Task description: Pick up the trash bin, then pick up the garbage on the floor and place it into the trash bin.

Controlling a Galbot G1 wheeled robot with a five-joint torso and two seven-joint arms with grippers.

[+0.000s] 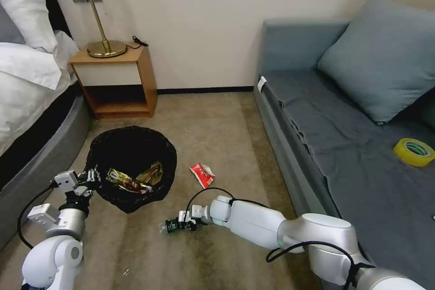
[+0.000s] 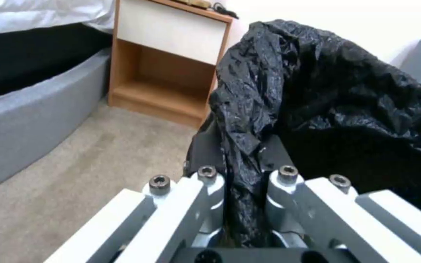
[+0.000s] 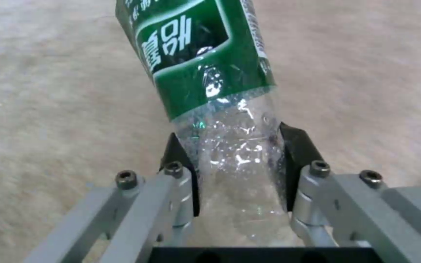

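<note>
The trash bin (image 1: 131,167), lined with a crinkly black bag, hangs tilted above the carpet with snack wrappers (image 1: 129,181) inside. My left gripper (image 1: 93,176) is shut on its near rim; the left wrist view shows the black bag (image 2: 318,95) pinched between the pads (image 2: 242,153). My right gripper (image 1: 181,224) is low over the carpet, shut on a clear plastic bottle (image 1: 168,225) with a green label. In the right wrist view the bottle (image 3: 210,73) sits squeezed between both fingers (image 3: 296,146). A red snack wrapper (image 1: 202,175) lies on the carpet between the bin and the sofa.
A wooden nightstand (image 1: 118,81) with a brass lamp (image 1: 105,47) stands against the back wall. The bed (image 1: 27,99) runs along the left, a grey sofa (image 1: 344,136) along the right with a yellow tape roll (image 1: 414,152) on it. Open carpet lies between them.
</note>
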